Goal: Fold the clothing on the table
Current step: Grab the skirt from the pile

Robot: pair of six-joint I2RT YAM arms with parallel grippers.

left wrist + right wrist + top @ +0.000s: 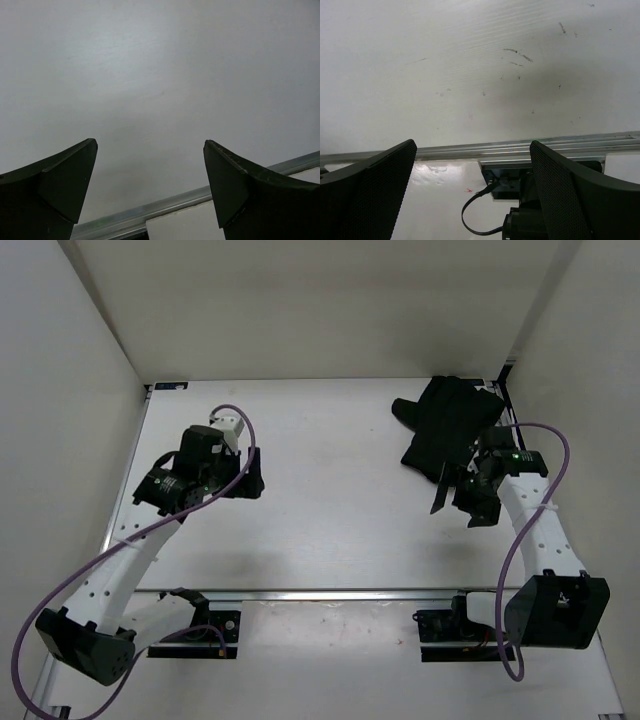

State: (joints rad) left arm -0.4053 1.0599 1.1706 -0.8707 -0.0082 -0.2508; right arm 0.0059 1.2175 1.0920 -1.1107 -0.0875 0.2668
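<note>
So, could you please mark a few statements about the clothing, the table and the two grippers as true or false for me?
1. The clothing lies bunched near the far right corner of the table. True.
2. The right gripper is shut on the clothing. False: it is open and empty.
3. The left gripper is open and holds nothing. True.
4. The clothing is folded neatly in the middle of the table. False: it is a crumpled heap at the far right.
5. A metal rail crosses the table near the arm bases. True.
</note>
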